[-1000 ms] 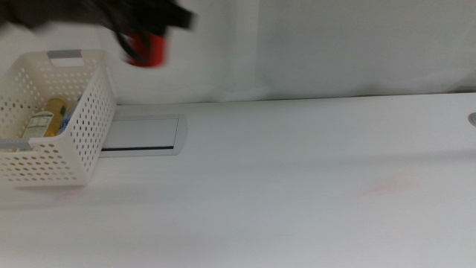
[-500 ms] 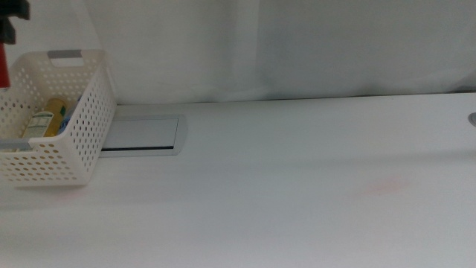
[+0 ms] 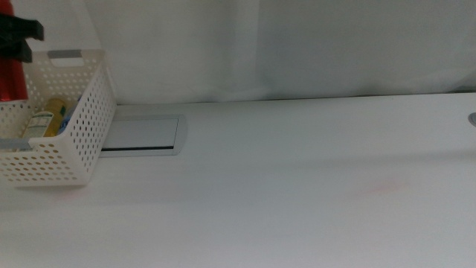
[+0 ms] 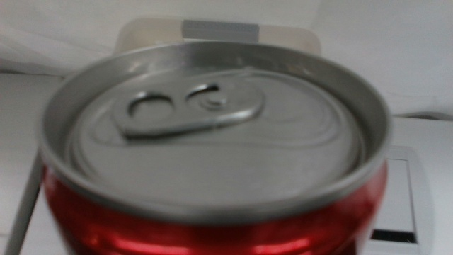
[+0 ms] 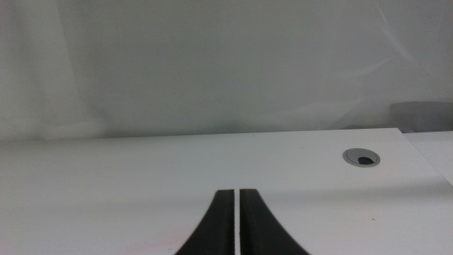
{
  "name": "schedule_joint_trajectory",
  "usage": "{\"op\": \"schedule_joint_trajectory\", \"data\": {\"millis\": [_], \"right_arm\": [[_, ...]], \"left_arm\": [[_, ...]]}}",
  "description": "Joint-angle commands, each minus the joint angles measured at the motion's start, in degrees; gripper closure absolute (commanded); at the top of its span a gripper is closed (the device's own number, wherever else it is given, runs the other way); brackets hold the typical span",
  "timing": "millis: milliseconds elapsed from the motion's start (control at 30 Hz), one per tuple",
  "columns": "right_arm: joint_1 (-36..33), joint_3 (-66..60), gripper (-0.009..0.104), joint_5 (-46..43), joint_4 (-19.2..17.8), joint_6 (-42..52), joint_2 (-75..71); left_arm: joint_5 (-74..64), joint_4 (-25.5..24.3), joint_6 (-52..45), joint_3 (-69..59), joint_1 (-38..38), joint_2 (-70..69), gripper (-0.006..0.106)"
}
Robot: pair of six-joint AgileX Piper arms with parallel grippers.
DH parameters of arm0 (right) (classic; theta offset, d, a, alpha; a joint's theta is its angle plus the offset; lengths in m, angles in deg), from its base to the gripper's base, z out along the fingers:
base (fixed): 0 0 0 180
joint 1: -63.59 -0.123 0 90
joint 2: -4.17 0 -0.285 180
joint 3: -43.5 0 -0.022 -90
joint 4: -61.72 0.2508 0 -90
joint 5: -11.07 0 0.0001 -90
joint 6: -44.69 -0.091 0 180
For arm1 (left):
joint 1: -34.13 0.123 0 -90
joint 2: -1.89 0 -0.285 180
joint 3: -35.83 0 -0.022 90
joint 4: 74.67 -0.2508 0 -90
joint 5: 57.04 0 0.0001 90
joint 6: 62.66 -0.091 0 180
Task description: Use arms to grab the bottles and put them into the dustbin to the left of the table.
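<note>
The left claw [image 3: 16,39] is at the far left edge of the middle view, above the dustbin [image 3: 82,141], and it grasps the red soda can [image 3: 11,80], which hangs upright over the back part of the basket. In the left wrist view the can [image 4: 212,149] fills almost the whole picture: its silver top with the pull tab is close to the camera, the red wall shows below the rim, and the claw's own fingers are hidden behind it. Inside the dustbin lies the yellow juice bottle [image 3: 46,119] with its green-white label, and just beside it a small blue part of the water bottle [image 3: 65,117] is visible. The dustbin stands on the left side of the tabletop [image 3: 297,186], touching or nearly touching the grey inset panel [image 3: 141,134]. The right claw [image 5: 236,225] waits high over the tabletop, well apart from the dustbin, with its two dark jaws clenched together so that only a thin line stays between them. A round grey grommet [image 5: 361,157] sits in the tabletop ahead of it.
</note>
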Motion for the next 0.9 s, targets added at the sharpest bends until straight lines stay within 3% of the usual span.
{"op": "schedule_joint_trajectory", "data": {"millis": [0, 300, 700, 800, 867], "right_arm": [[0.3, -0.3, 0.098, 0.1, -0.1, 0.1, -1.8], [0.3, -0.3, 0.098, 0.1, -0.1, 0.1, -1.8], [0.3, -0.3, 0.098, 0.1, -0.1, 0.1, -1.8], [0.3, -0.3, 0.098, 0.1, -0.1, 0.1, -1.8], [0.3, -0.3, 0.098, 0.1, -0.1, 0.1, -1.8]], "left_arm": [[5.1, 0.6, -0.2, 0.6, 0.1, 2.3, 0.103], [14.0, 0.9, -0.1, 0.6, 1.2, 14.3, 0.103], [15.9, 1.8, -0.4, 0.6, 1.7, 19.5, 0.103], [16.3, 1.8, -0.4, 0.6, 1.7, 19.5, 0.099], [16.3, 1.8, -0.4, 0.6, 1.7, 19.5, 0.090]]}}
